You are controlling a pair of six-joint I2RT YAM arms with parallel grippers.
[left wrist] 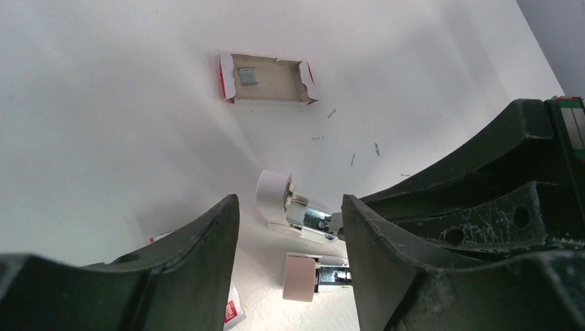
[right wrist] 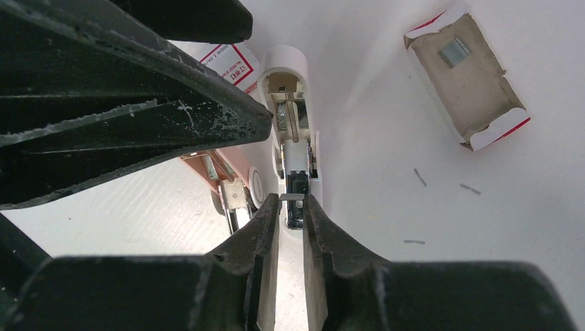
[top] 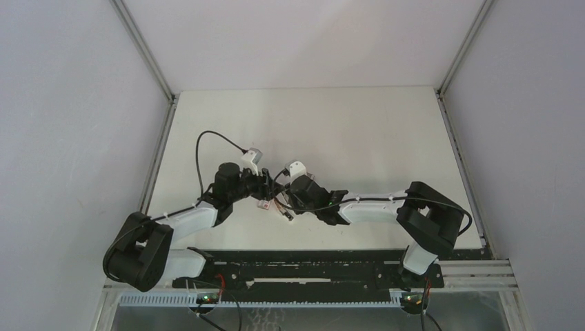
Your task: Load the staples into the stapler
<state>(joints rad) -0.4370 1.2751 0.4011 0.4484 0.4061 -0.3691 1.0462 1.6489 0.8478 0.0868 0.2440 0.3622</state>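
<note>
The stapler (right wrist: 290, 76) is seen lying opened on the white table (top: 359, 131), slightly left of centre and towards the bottom of the overhead view, with both grippers gathered over it. In the right wrist view its white body runs up the middle of the frame and the metal magazine channel is exposed. The right gripper (right wrist: 292, 207) is clenched on a short strip of staples (right wrist: 292, 197), which is held crosswise between the fingertips directly above the channel; whether the strip touches the channel cannot be told.

The left gripper (left wrist: 290, 201) is partly open, its jaws closing. In the left wrist view the stapler's rounded white end is framed between the two dark fingers (left wrist: 200, 241), and contact with it cannot be told.

An open cardboard staple tray (right wrist: 483, 103) with red-edged flaps is seen at the upper right of the right wrist view, apart from the stapler, and a small grey block of staples (right wrist: 455, 49) lies inside it. A few loose staples (right wrist: 421, 177) are scattered on the table between tray and stapler. A red-and-white printed box (right wrist: 231, 63) lies just beside the stapler's rounded end.
</note>
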